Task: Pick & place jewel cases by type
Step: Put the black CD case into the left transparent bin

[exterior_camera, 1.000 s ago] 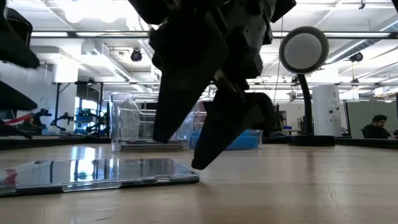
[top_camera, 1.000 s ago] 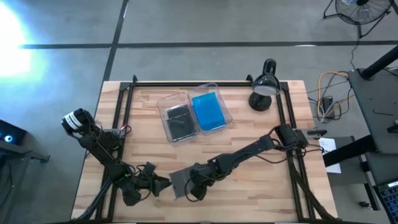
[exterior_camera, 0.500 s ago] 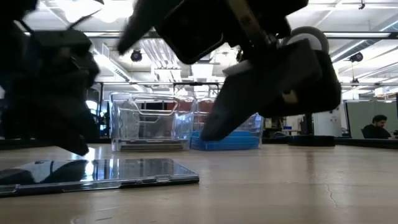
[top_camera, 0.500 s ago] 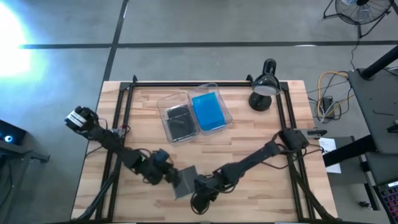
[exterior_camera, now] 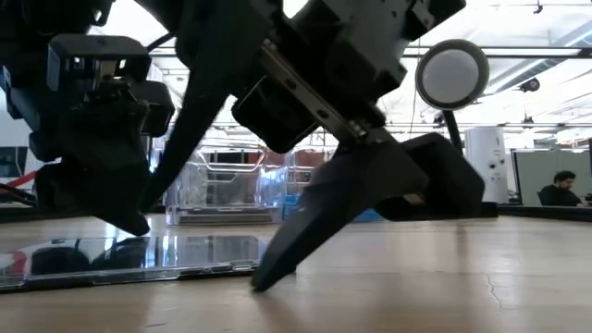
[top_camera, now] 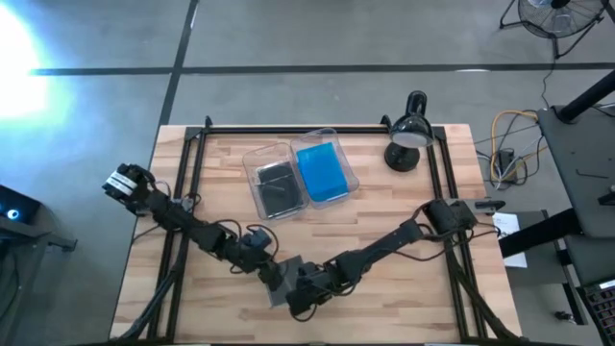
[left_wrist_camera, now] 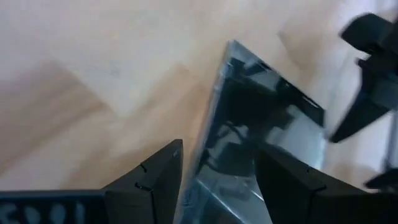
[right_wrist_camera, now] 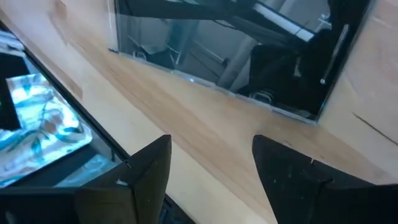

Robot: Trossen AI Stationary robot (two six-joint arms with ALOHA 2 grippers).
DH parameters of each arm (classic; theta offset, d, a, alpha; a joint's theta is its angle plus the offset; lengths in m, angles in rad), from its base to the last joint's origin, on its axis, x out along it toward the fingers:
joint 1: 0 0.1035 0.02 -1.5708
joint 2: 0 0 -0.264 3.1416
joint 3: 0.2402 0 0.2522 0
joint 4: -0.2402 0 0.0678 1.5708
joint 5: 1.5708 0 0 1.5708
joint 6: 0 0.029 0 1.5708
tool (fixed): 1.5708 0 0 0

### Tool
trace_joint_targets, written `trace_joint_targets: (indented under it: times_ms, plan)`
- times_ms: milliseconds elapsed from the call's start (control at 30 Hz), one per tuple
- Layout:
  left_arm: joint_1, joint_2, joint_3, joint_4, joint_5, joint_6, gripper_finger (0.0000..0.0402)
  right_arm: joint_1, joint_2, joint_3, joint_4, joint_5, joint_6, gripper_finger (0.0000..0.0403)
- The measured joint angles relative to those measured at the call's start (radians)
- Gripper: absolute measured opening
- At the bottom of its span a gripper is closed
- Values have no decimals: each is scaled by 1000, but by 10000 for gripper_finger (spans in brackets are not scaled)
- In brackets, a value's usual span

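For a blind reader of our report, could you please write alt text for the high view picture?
Seen from above, the left gripper and the right gripper meet over a dark jewel case lying flat near the front of the wooden table. Further back, two clear trays sit side by side, one holding dark cases, the other blue ones, with a black desk lamp to their right.

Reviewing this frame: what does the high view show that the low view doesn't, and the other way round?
Only the high view shows what the two clear rectangular plastic trays hold: a dark grey flat square jewel case in one and a bright blue one in the other. It also tells the arms apart.

Only the low view shows the room behind the table, and a seated person at far right.

Both show the smoky jewel case lying flat on the wooden table, the left gripper and right gripper at its opposite edges, and the black desk lamp.
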State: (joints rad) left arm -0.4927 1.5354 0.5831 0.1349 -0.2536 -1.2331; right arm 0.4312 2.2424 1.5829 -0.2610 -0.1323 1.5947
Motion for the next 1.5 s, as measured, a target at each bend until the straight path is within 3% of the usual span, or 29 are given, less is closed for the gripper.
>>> trace_joint_targets:
  times_ms: [267,467,733,867,967,1067,1200,1500]
  plan:
    - [-3,107,19,146,98,-23,176,-21,13,2,24,50,3,224]
    - [-4,75,19,144,130,-18,176,-21,13,2,16,54,-52,224]
    - [-8,-1,13,169,395,32,176,8,11,4,-38,27,-151,224]
    - [-10,-3,9,297,468,32,176,11,10,4,-61,26,-166,224]
    - [-7,-1,7,456,445,32,176,11,10,4,-60,29,-182,224]
    - [-2,4,0,505,421,33,176,9,10,3,-60,30,-197,224]
    - [-2,2,1,507,416,48,176,8,11,2,-53,31,-217,224]
    - [-4,122,36,529,422,-6,176,9,11,1,-43,79,-227,224]
